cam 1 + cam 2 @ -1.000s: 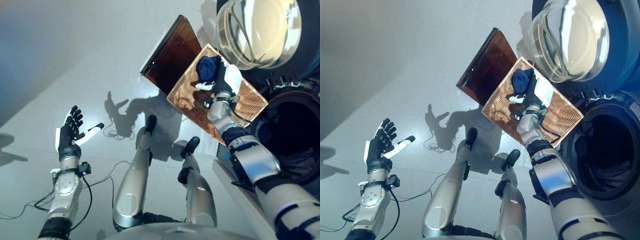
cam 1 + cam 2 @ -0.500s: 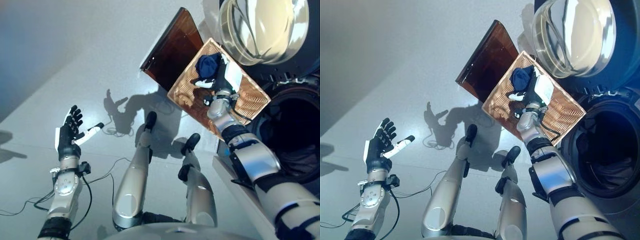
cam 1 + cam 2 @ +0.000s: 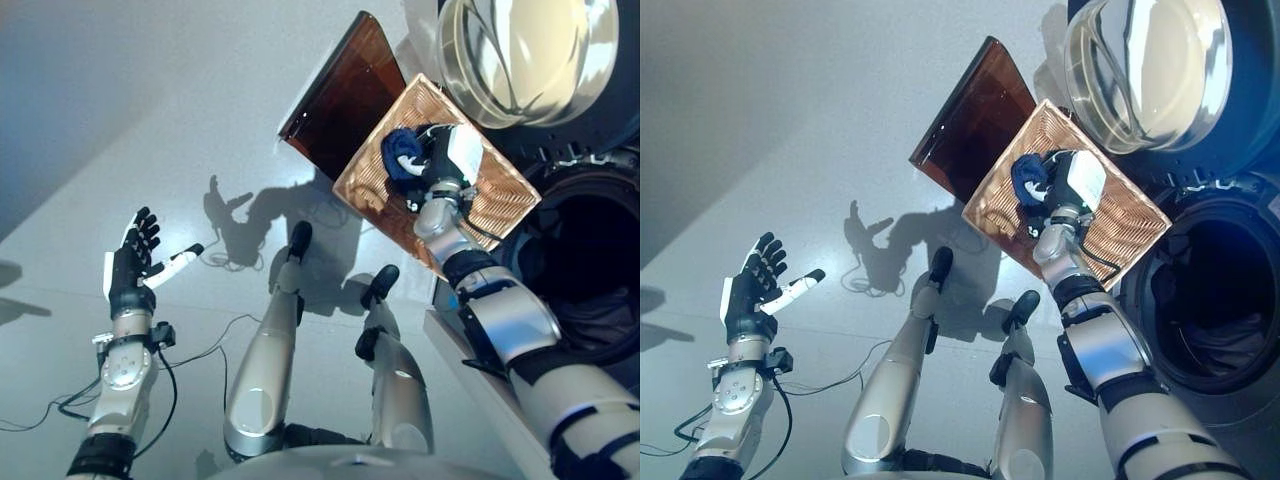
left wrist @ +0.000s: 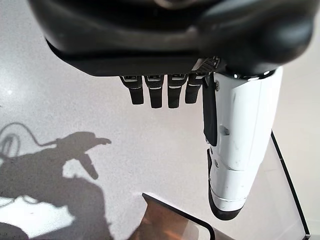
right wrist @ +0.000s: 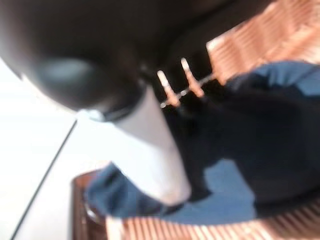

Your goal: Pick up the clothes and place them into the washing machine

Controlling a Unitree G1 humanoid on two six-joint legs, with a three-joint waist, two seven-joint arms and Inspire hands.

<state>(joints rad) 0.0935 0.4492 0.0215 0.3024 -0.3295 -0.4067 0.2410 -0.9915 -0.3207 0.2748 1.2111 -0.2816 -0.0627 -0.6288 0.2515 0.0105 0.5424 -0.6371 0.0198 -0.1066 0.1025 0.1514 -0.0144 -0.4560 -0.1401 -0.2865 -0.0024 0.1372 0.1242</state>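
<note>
A dark blue cloth (image 3: 400, 152) lies bunched in a copper-brown ribbed basket (image 3: 500, 195) on the floor by the washing machine. My right hand (image 3: 440, 165) is down in the basket, shut on the cloth. In the right wrist view its white thumb (image 5: 155, 145) presses into the blue cloth (image 5: 280, 140) while the curled fingers close over it. My left hand (image 3: 130, 270) hovers over the floor far to the left, open and holding nothing; its straight fingers (image 4: 160, 92) show in the left wrist view.
The washing machine's drum opening (image 3: 590, 270) gapes right of the basket, with dark laundry inside (image 3: 1210, 335). Its round glass door (image 3: 520, 50) stands swung open above. A brown translucent panel (image 3: 335, 100) leans at the basket's far-left side.
My right hand has curled round the blue cloth and bunched it a little to the left. The left hand has drifted slightly down and left.
</note>
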